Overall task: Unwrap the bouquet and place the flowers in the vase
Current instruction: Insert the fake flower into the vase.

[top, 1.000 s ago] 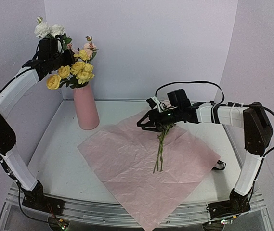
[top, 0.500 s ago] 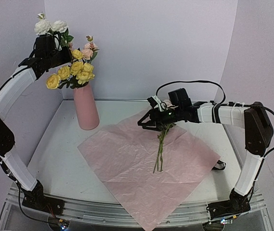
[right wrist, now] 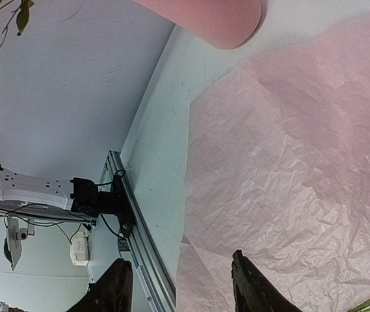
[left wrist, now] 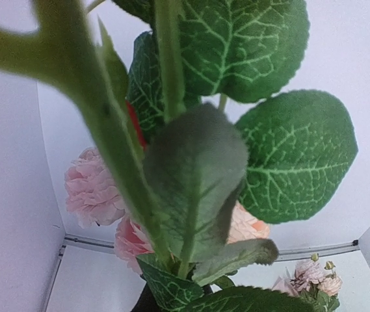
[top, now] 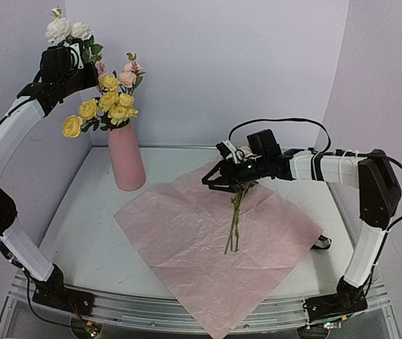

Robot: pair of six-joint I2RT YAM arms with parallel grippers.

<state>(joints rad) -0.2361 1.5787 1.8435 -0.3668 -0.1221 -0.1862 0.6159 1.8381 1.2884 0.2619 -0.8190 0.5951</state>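
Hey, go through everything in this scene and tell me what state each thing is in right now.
vase: upright, holding yellow and pink flowers
cream flowers: held up in the air
left tool: shut on the cream flowers
right tool: open, empty, over the paper
pink paper: unwrapped, spread flat
loose stems: lying on the paper by the right tool
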